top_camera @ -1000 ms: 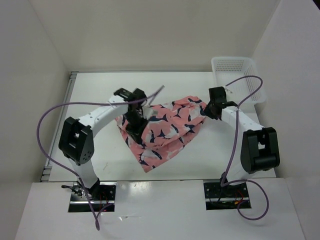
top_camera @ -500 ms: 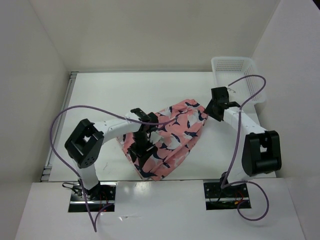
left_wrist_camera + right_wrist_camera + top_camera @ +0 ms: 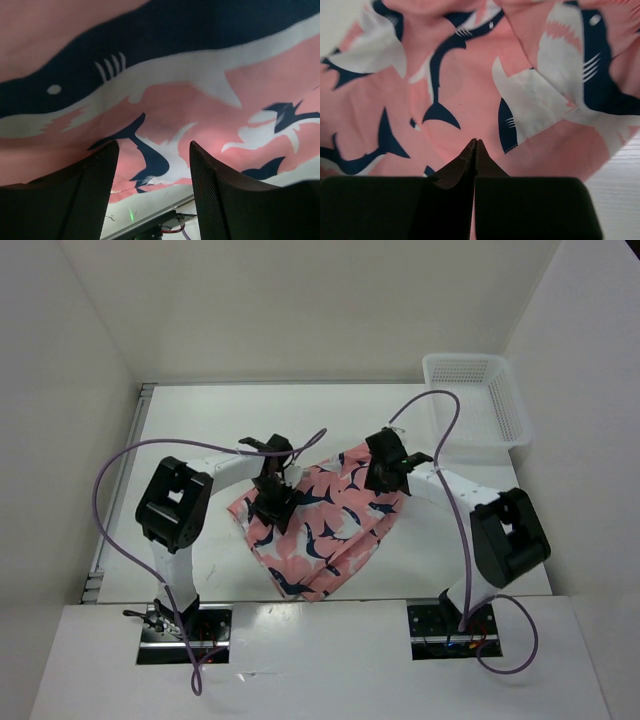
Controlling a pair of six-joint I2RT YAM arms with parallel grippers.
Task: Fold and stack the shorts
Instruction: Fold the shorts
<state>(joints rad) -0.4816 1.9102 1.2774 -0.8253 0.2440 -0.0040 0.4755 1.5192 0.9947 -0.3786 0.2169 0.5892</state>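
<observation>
The shorts point(image 3: 325, 525) lie in a folded, roughly triangular heap mid-table, salmon pink with navy-and-white sharks. My left gripper point(image 3: 272, 502) sits low over their left part. In the left wrist view its jaws point(image 3: 154, 192) stand open with nothing between the fingertips point(image 3: 92, 195); the shorts point(image 3: 165, 75) fill the view beyond them. My right gripper point(image 3: 386, 472) is over the shorts' upper right corner. In the right wrist view it point(image 3: 475, 144) is shut, tips together just above or on the shorts point(image 3: 465, 85), with no cloth visibly pinched.
A white mesh basket point(image 3: 465, 358) stands at the far right corner of the table. Purple cables point(image 3: 110, 475) loop out from both arms. White walls close in the table on the left, back and right.
The left gripper opened and let go of the shorts, dipped toward the near edge, then drew back over their left part. The right gripper moved left onto the shorts; they now lie flatter.
</observation>
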